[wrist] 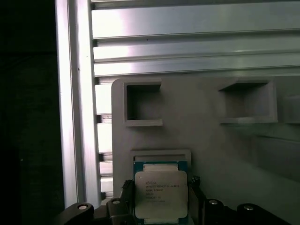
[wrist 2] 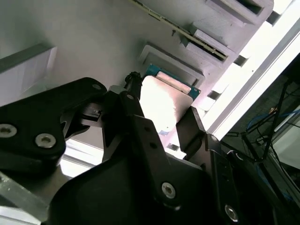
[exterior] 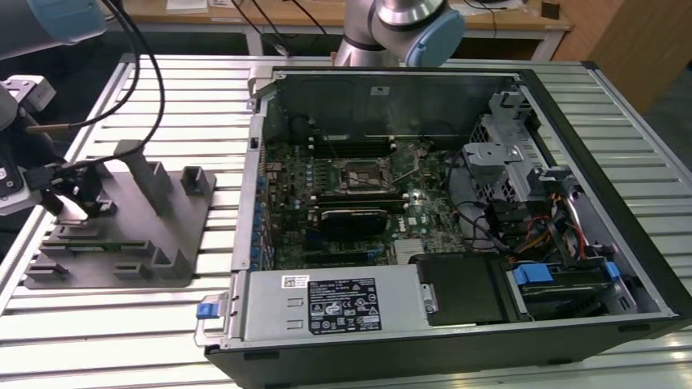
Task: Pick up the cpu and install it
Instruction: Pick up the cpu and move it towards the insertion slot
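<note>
**Square grip, level lift**

The claw point(wrist: 161, 183) is clamped on the cpu point(wrist: 161, 197) by two opposite edges. The chip is held just above its pocket on the grey fixture plate point(wrist: 211, 140). A straight, untilted lift looks best here, so that no corner catches the pocket's lip.

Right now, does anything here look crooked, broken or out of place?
Nothing stands out. The cpu hangs just above its recess on the grey fixture plate, held by the claw. The computer case lies open on its side, but its parts look tidy.
</note>
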{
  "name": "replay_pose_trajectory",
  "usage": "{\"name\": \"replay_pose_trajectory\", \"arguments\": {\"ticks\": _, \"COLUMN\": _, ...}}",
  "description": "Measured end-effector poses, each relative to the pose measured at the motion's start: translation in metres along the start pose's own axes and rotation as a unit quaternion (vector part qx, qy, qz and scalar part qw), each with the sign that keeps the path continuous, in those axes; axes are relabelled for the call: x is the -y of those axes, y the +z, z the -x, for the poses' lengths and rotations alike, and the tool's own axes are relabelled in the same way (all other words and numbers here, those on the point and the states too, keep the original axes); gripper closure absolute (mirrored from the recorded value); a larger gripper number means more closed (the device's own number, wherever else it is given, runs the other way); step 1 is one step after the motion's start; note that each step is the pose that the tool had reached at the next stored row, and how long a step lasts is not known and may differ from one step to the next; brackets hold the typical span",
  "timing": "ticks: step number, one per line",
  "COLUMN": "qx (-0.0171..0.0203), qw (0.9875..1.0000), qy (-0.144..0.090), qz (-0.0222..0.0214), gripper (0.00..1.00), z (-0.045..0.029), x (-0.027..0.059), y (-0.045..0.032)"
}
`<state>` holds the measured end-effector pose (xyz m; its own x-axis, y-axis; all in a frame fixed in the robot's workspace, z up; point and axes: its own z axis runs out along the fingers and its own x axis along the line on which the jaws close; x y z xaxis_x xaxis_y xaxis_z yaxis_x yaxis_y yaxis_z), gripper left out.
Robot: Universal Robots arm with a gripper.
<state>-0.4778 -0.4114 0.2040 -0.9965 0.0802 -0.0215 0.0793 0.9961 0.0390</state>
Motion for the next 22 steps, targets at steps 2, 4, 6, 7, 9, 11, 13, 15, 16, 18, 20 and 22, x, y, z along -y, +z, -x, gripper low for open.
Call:
{"name": "replay_pose_trajectory", "arguments": {"ticks": 2, "qx": 0.0, "qw": 1.0, "qy": 0.0, "qz": 0.0, "gripper": 0.45, "z": 0.0001, "x": -0.0001, "y": -0.0034}}
{"name": "replay_pose_trajectory", "arguments": {"ticks": 4, "qx": -0.0001, "qw": 1.0, "qy": 0.0, "qz": 0.0, "gripper": 0.45, "z": 0.0002, "x": -0.0003, "y": -0.0076}}
{"name": "replay_pose_trajectory", "arguments": {"ticks": 6, "qx": 0.0, "qw": 1.0, "qy": 0.0, "qz": 0.0, "gripper": 0.45, "z": 0.0003, "x": -0.0005, "y": -0.0124}}
{"name": "replay_pose_trajectory", "arguments": {"ticks": 7, "qx": 0.0, "qw": 1.0, "qy": 0.0, "qz": 0.0, "gripper": 0.45, "z": 0.0004, "x": -0.0006, "y": -0.0147}}
{"name": "replay_pose_trajectory", "arguments": {"ticks": 9, "qx": 0.0, "qw": 1.0, "qy": 0.0, "qz": 0.0, "gripper": 0.45, "z": 0.0005, "x": -0.0008, "y": -0.0194}}
{"name": "replay_pose_trajectory", "arguments": {"ticks": 11, "qx": 0.0, "qw": 1.0, "qy": 0.0, "qz": 0.0, "gripper": 0.45, "z": 0.0006, "x": -0.001, "y": -0.0245}}
{"name": "replay_pose_trajectory", "arguments": {"ticks": 13, "qx": 0.0, "qw": 1.0, "qy": 0.0, "qz": 0.0, "gripper": 0.45, "z": 0.0007, "x": -0.0013, "y": -0.0298}}
{"name": "replay_pose_trajectory", "arguments": {"ticks": 15, "qx": -0.0001, "qw": 1.0, "qy": 0.0, "qz": 0.0, "gripper": 0.45, "z": 0.0008, "x": -0.0016, "y": -0.0353}}
{"name": "replay_pose_trajectory", "arguments": {"ticks": 16, "qx": 0.0, "qw": 1.0, "qy": 0.0, "qz": 0.0, "gripper": 0.45, "z": 0.0008, "x": -0.0017, "y": -0.0382}}
{"name": "replay_pose_trajectory", "arguments": {"ticks": 18, "qx": 0.0001, "qw": 1.0, "qy": 0.0, "qz": 0.0, "gripper": 0.45, "z": 0.0009, "x": -0.002, "y": -0.0438}}
{"name": "replay_pose_trajectory", "arguments": {"ticks": 20, "qx": 0.0001, "qw": 1.0, "qy": 0.0, "qz": 0.0, "gripper": 0.45, "z": 0.0011, "x": -0.0023, "y": -0.0497}}
{"name": "replay_pose_trajectory", "arguments": {"ticks": 22, "qx": 0.0002, "qw": 1.0, "qy": 0.0, "qz": 0.0001, "gripper": 0.45, "z": 0.0012, "x": -0.0025, "y": -0.0552}}
